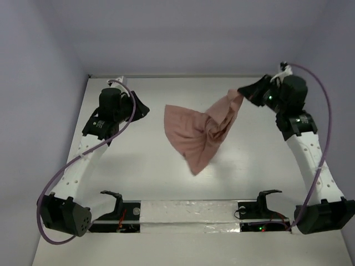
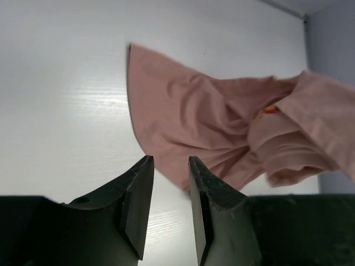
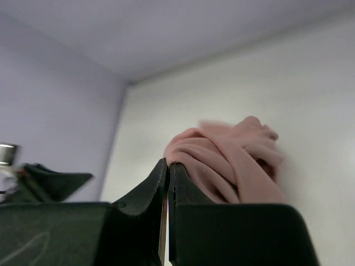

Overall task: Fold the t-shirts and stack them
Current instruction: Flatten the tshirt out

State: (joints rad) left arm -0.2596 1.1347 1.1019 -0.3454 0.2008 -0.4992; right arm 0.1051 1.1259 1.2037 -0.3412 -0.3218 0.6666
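Note:
The salmon-pink t-shirt [image 1: 194,133] hangs crumpled over the middle of the white table, lifted at its right corner. My right gripper [image 1: 242,93] is shut on that corner; in the right wrist view the jaws [image 3: 168,163] are pressed together on a fold of the t-shirt [image 3: 233,155]. My left gripper [image 1: 143,111] is open and empty, to the left of the cloth and apart from it. In the left wrist view its fingertips [image 2: 169,160] stand apart just short of the t-shirt's [image 2: 211,127] lower edge, and a small red mark shows in a fold.
A white taped strip [image 1: 188,213] runs along the near edge between the arm bases. Pale walls close the table at the back and left. The left arm shows dark at the left of the right wrist view [image 3: 50,180].

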